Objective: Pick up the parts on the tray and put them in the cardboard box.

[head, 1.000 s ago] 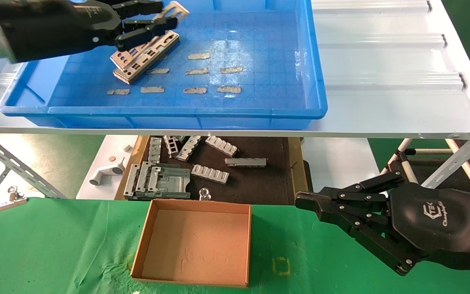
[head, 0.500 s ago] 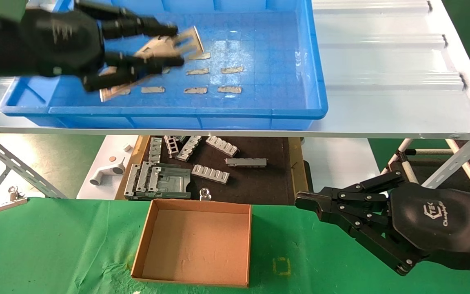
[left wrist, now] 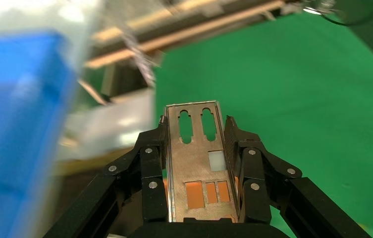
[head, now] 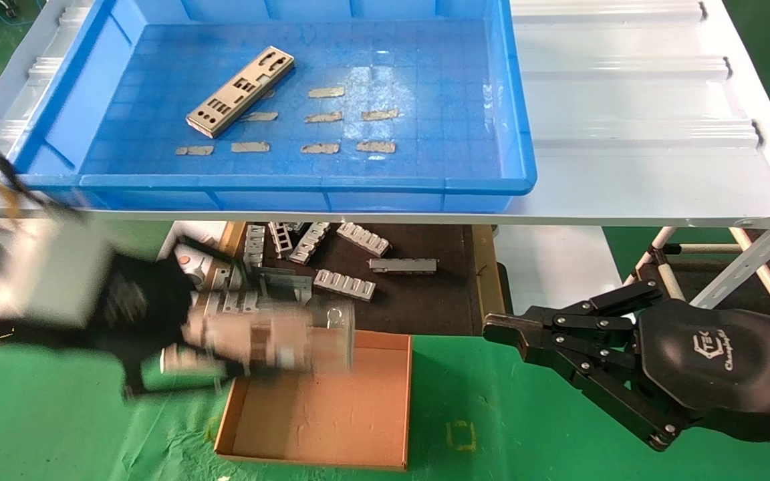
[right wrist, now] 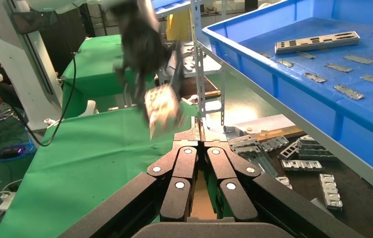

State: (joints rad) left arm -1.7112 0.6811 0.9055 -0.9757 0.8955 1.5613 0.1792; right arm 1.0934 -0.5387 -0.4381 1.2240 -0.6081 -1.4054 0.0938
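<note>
Head view: part (head: 258, 341) now off tray (head: 519, 133)

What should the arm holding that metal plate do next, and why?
Probably carry on a little further over the cardboard box and lower before letting go. The left end effector is shut on a metal plate, which sits above the box's far-left corner, not its middle. One plate remains in the blue tray.

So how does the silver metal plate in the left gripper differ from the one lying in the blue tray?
The silver punched plate held by the left gripper is clamped by its long edges between the fingers, up in the air by the brown cardboard box. The other silver plate lies flat and untouched on the blue plastic tray. Both are long rectangles with cutouts. The right gripper is parked, shut.
</note>
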